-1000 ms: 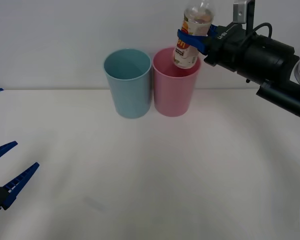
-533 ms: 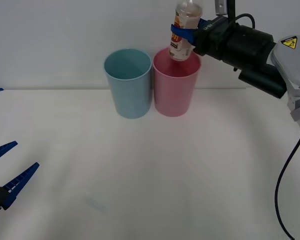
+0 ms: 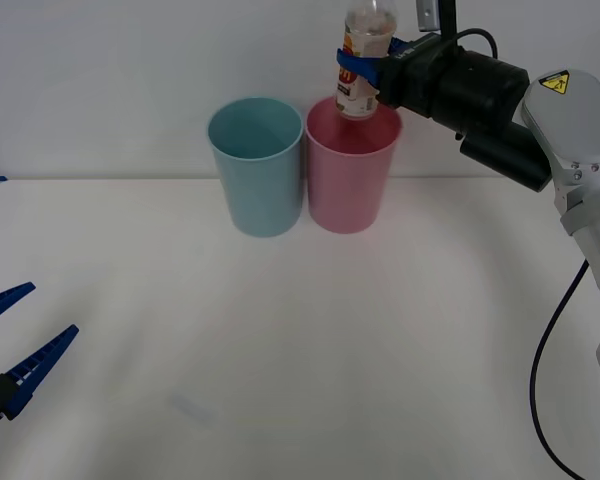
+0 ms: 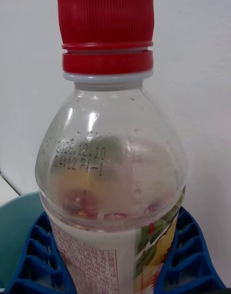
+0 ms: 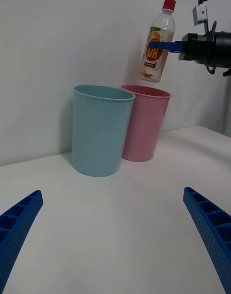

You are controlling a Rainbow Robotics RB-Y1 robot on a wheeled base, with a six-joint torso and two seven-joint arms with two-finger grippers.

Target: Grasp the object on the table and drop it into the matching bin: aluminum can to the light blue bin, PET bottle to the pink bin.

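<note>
My right gripper (image 3: 358, 68) is shut on the PET bottle (image 3: 361, 62), a small clear bottle with a red cap and white-and-orange label. It hangs almost upright above the far side of the pink bin's (image 3: 350, 178) opening. From the left wrist view the bottle (image 5: 157, 44) hangs just over the pink bin (image 5: 145, 123), held by the right gripper (image 5: 160, 45). In the right wrist view the bottle (image 4: 113, 178) sits between my blue fingers (image 4: 38, 255). The light blue bin (image 3: 256, 166) stands touching the pink one on its left. My left gripper (image 3: 10, 345) is held open above the table's (image 3: 300, 340) near left.
A plain white wall rises right behind the two bins. The right arm's black forearm (image 3: 470, 95) and a hanging black cable (image 3: 545, 370) occupy the right side. The light blue bin (image 5: 101, 129) stands nearer the left wrist than the pink one.
The right gripper carried the bottle slightly left over the pink bin, and the bottle stands more upright. The left arm stayed still.
</note>
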